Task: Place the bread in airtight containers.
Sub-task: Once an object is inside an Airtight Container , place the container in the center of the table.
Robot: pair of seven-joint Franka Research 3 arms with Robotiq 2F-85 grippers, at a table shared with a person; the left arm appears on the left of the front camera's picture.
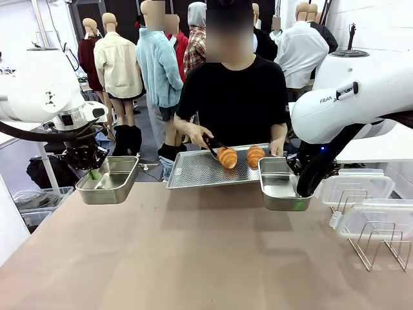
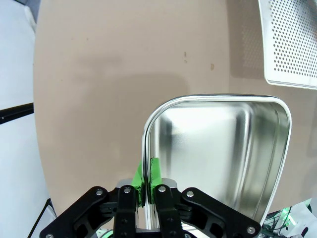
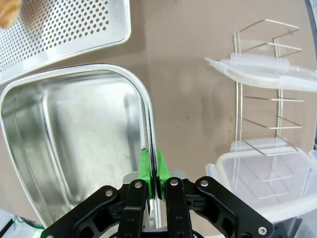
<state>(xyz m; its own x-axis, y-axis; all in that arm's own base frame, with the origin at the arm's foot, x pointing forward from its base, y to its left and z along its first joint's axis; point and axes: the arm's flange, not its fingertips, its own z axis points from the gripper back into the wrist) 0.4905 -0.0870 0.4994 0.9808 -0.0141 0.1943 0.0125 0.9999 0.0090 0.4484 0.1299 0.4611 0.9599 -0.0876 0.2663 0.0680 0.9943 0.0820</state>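
Two golden-brown croissants (image 1: 227, 157) (image 1: 255, 155) lie on a perforated steel tray (image 1: 193, 171) that the person holds at the far edge. The person's tongs (image 1: 211, 144) touch the left croissant. My left gripper (image 1: 95, 173) (image 2: 147, 172) is shut on the rim of an empty steel pan (image 1: 111, 182) (image 2: 218, 148), held above the table at the left. On the right, my right gripper (image 1: 301, 194) (image 3: 152, 167) is shut on the rim of the other empty pan (image 1: 279, 185) (image 3: 74, 139), which sits just below the tray's right end. A croissant's edge (image 3: 7, 12) shows in the right wrist view.
A wire rack (image 1: 377, 245) (image 3: 267, 124) stands at the right with clear plastic lids (image 1: 374, 216) (image 3: 265, 72) resting on it. The perforated tray (image 2: 292, 39) (image 3: 59, 34) hangs close to both pans. Bare brown tabletop (image 1: 193, 252) stretches across the front.
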